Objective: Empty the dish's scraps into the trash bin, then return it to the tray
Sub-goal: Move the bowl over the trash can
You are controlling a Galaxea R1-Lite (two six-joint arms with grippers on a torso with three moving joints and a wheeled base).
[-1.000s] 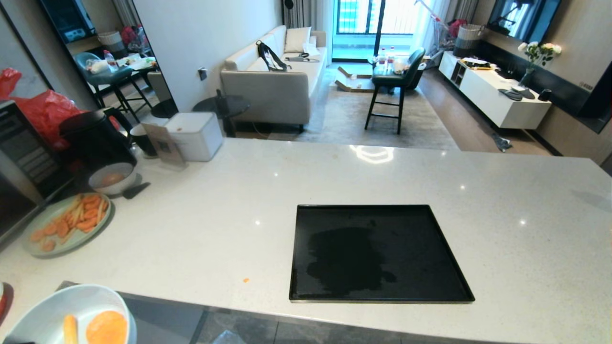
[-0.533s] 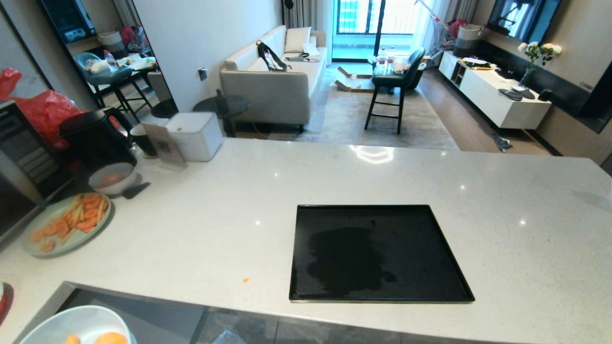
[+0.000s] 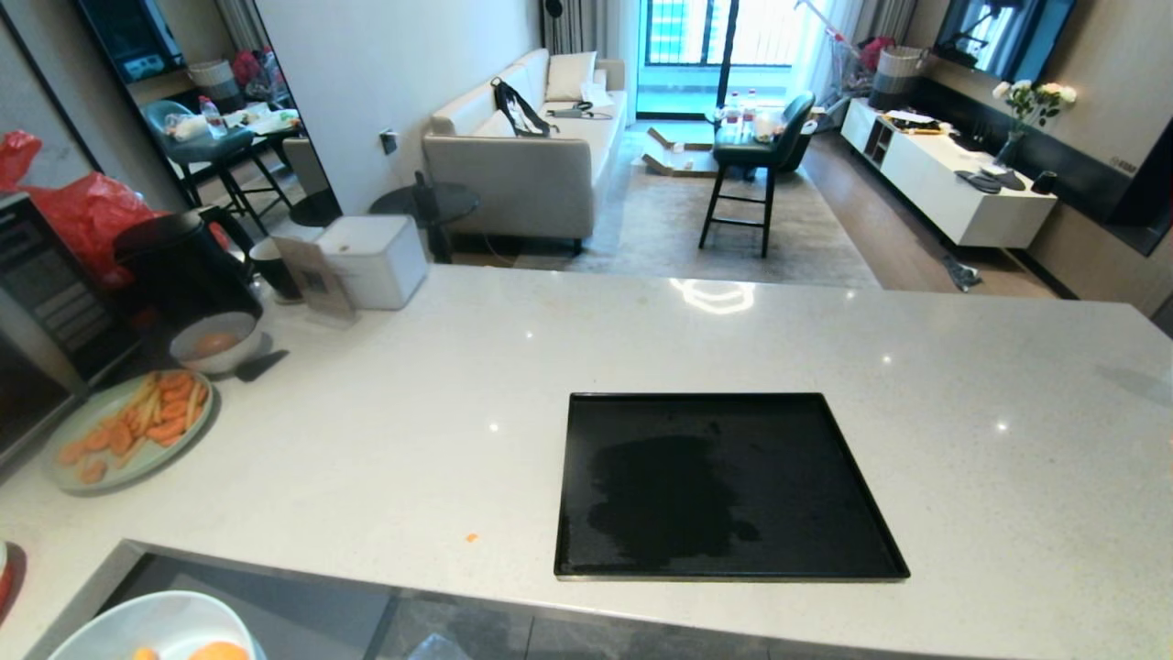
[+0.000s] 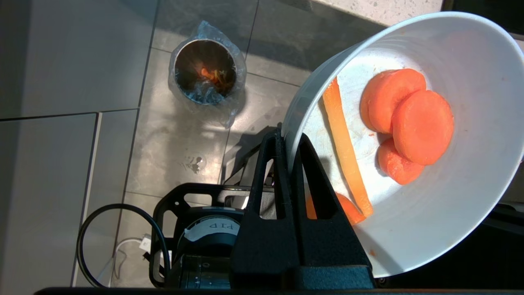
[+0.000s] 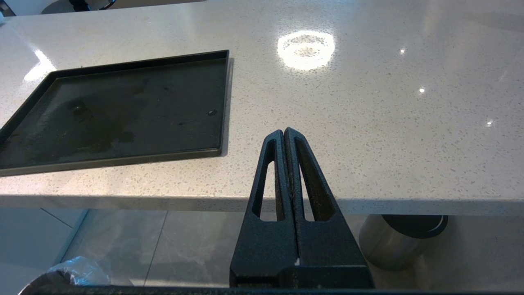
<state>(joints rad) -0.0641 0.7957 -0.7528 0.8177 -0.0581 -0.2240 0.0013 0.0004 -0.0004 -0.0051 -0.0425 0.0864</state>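
Note:
The dish (image 4: 450, 213), a glossy white bowl, hangs tilted beyond the counter's near edge, over the floor. My left gripper (image 4: 288, 137) is shut on its rim. The scraps lie inside: orange round slices (image 4: 421, 127) and a thin pale stick (image 4: 344, 143). On the floor below and off to one side stands the trash bin (image 4: 206, 69), steel with a clear liner and orange bits in it. In the head view only the dish's top edge (image 3: 137, 614) shows at the bottom left. The black tray (image 3: 724, 486) lies bare on the counter. My right gripper (image 5: 283, 132) is shut, holding nothing, by the counter's front edge.
At the counter's left sit a pale green plate (image 3: 147, 467) with orange and yellow pieces, a greyish bowl (image 3: 215, 344), a black kettle (image 3: 183, 266) and a white box (image 3: 376, 261). A brushed steel bin with a black top (image 5: 403, 235) stands under the counter. The robot's base (image 4: 196, 237) is below the dish.
The dish has sunk toward the bottom left edge of the head view, off the counter, so less of it shows. The tray and the right arm have not moved.

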